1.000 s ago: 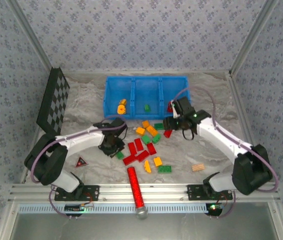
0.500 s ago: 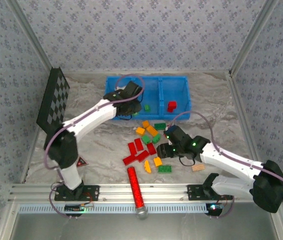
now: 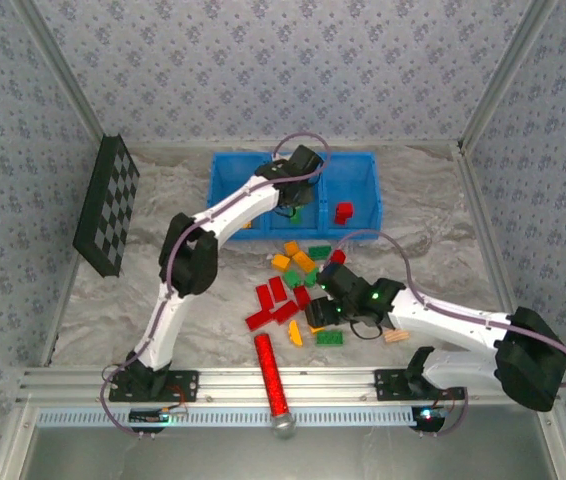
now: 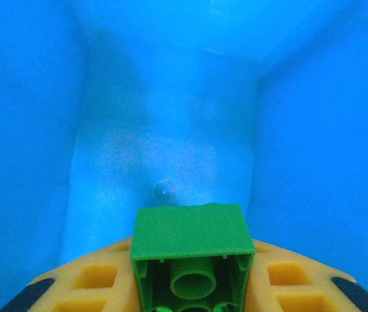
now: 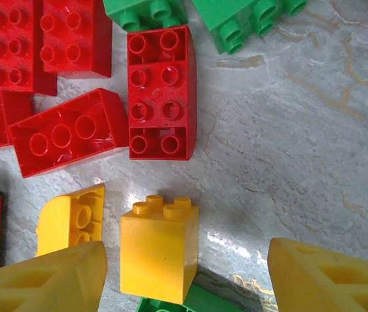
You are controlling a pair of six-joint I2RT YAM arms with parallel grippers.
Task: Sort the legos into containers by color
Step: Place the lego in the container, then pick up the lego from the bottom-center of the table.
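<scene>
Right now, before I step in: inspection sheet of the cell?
Surface: marbled table, no spills seen.
Job's things: blue bin at the far side; red brick in its right compartment; loose bricks in red, green and yellow in front of it.
Clutter: red cylinder, tan block, checkered board.
Tools: left tool shut on a green brick inside the bin; right tool open over a yellow brick.
Cables: purple cable looped on each arm, no snag seen.
Surroundings: patterned walls; nothing else seen.
</scene>
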